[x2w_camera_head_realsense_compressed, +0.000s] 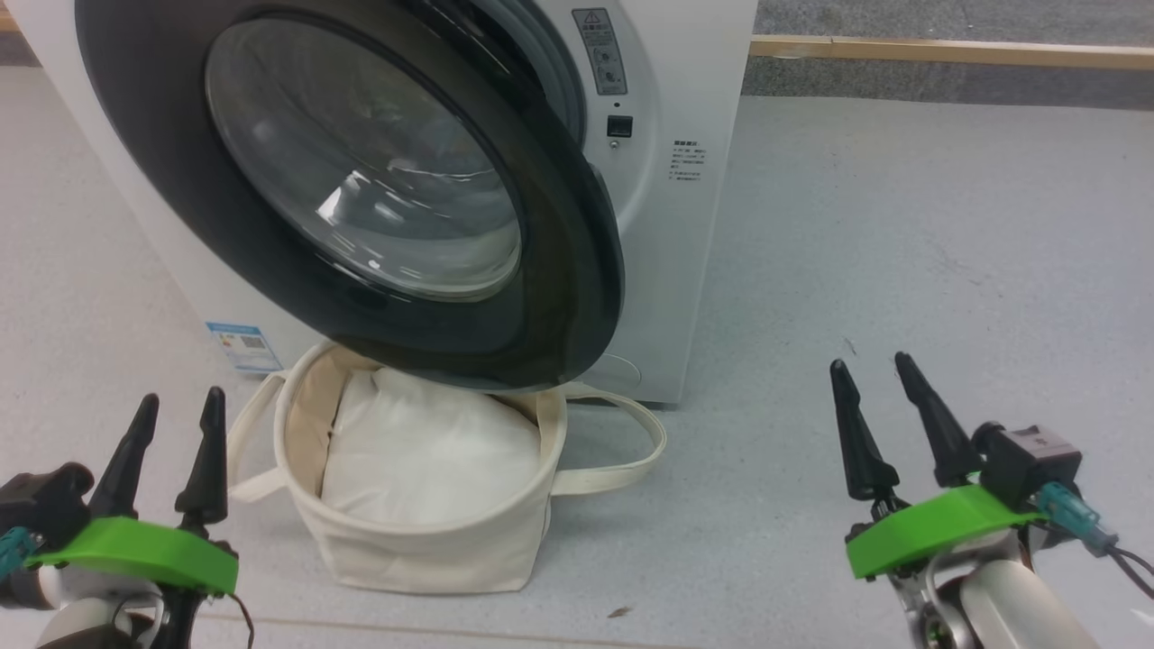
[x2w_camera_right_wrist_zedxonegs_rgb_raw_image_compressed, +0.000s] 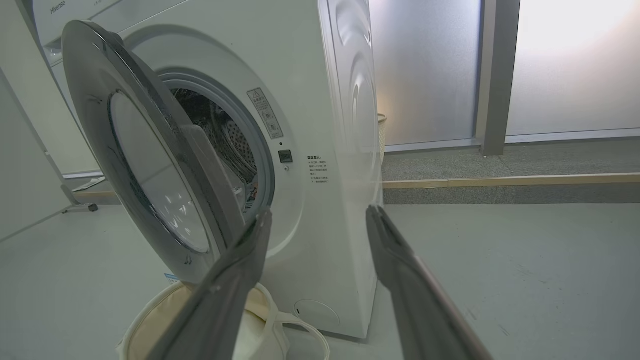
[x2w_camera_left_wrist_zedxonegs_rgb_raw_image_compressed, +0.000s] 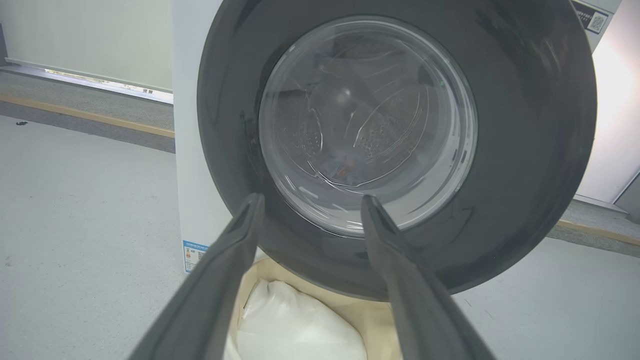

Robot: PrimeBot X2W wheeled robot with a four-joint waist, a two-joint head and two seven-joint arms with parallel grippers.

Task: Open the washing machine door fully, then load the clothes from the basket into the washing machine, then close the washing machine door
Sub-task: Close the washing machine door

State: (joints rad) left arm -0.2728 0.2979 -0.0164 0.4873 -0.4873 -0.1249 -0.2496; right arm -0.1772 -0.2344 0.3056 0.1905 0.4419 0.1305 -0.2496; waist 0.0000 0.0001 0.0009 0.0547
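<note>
Washing machine door (x2w_camera_head_realsense_compressed: 568, 252) half-swung, overhanging the basket (x2w_camera_head_realsense_compressed: 424, 559). Left gripper (x2w_camera_head_realsense_compressed: 180, 397) and right gripper (x2w_camera_head_realsense_compressed: 871, 361) hang spread and empty, touching neither. The basket holds white clothes (x2w_camera_head_realsense_compressed: 424, 451); blue clothes (x2w_camera_left_wrist_zedxonegs_rgb_raw_image_compressed: 345, 169) show through the glass, inside the drum. Opening the door fully appears next: swing the rim's free edge, steadily, until it stands wide of the washing machine (x2w_camera_head_realsense_compressed: 694, 225).

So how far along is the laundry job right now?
Loading is still to come: blue-and-orange clothes lie in the drum, but the basket holds white clothes. In hand: nothing; the left end effector and right end effector are open. Left: fully opening the part-open washing machine door, loading the white clothes, then shutting it.
</note>
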